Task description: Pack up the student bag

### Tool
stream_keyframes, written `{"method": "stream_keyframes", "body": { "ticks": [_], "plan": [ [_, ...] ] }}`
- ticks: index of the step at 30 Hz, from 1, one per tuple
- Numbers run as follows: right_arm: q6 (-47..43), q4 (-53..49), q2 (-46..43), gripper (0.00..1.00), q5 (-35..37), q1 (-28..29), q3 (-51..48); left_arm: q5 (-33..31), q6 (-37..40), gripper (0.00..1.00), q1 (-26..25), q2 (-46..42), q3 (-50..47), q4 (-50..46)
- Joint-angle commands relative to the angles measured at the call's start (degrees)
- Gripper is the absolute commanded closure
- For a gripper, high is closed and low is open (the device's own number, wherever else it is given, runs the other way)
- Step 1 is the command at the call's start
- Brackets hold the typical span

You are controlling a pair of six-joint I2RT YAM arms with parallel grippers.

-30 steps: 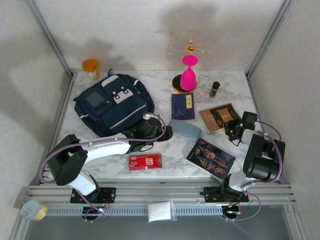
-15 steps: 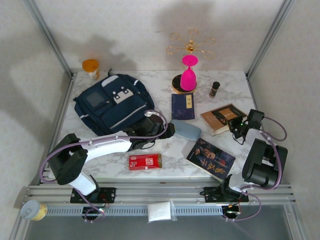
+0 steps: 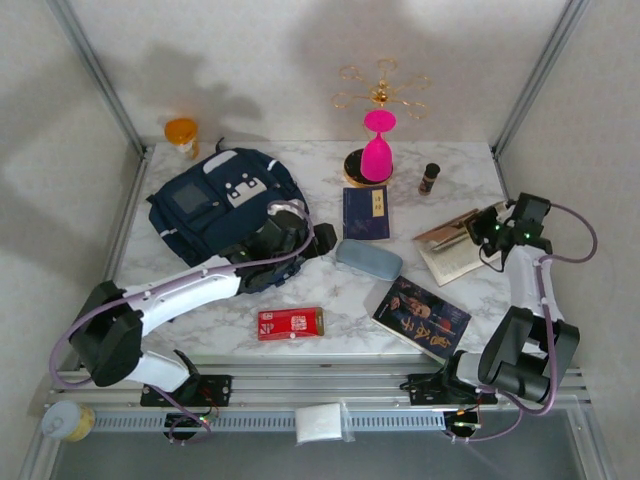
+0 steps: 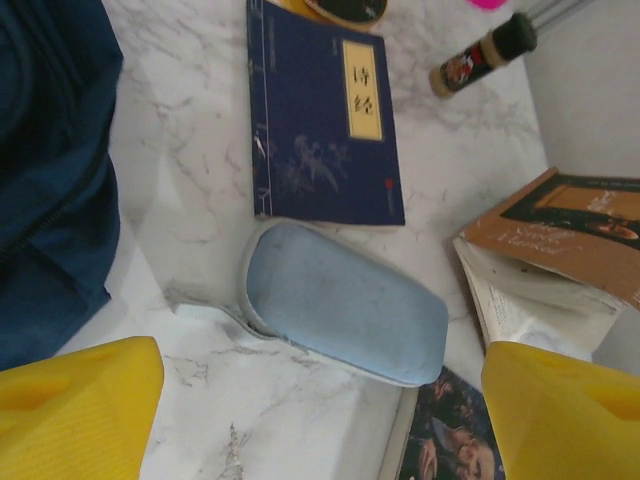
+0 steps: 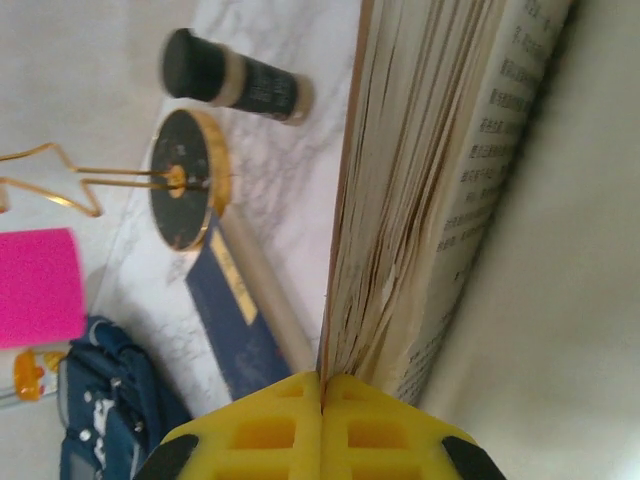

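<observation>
Navy fabric backpack (image 3: 225, 205) is judged still unpacked: a brown paperback (image 5: 420, 150) is clenched in the right tool (image 5: 322, 400), and a light-blue oblong case (image 4: 345, 315) lies ahead of the released left tool (image 4: 315, 405).

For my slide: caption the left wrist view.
Open left jaws frame a light-blue pencil case lying beside a navy book.

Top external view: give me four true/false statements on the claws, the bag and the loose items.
1. The left claw is open and holds nothing. True.
2. The pencil case is inside the student bag. False: it lies on the table beside the navy book.
3. The right claw is shut on the brown book. True.
4. The red box lies on the student bag. False: it is on the table, near the front edge.
</observation>
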Motion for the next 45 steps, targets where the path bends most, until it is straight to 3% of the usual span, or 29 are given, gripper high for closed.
{"method": "stream_keyframes", "body": {
  "ticks": [1,5,14,19,26,30,38,45],
  "plan": [
    [-2.91,-3.82,-1.92,1.00,-4.98,1.64,5.47,1.63,0.81,0.17,1.62,-3.27,0.98,-2.38],
    [-3.96,-7.38,-1.74,1.00,-6.81,5.03,9.94,3.21,0.61,0.17,4.35,-6.19,0.61,-3.05],
    [-4.94,-12.11,-0.80,1.00,-13.56,12.83,17.54,14.11,0.29,0.12,13.47,-11.59,-0.96,-1.40],
    [-5.68,-13.77,1.42,1.00,-17.18,17.80,22.51,17.23,-0.96,0.09,15.60,-11.02,-0.51,0.06],
    [-6.26,-12.74,6.66,1.00,-21.01,26.51,27.78,24.25,-6.18,0.03,16.60,-7.20,-2.85,9.57],
    [-5.09,-10.47,9.59,1.00,-23.69,30.33,30.27,31.87,-11.09,0.01,19.78,-4.38,-5.96,17.72],
    [-3.13,-5.47,14.67,1.00,-26.30,37.31,33.25,38.74,-22.65,0.01,24.07,-0.68,-15.47,43.17],
    [1.22,1.91,19.17,1.00,-28.40,43.35,36.34,40.55,-24.36,0.01,27.23,-1.22,-20.99,48.46]
  ]
}}
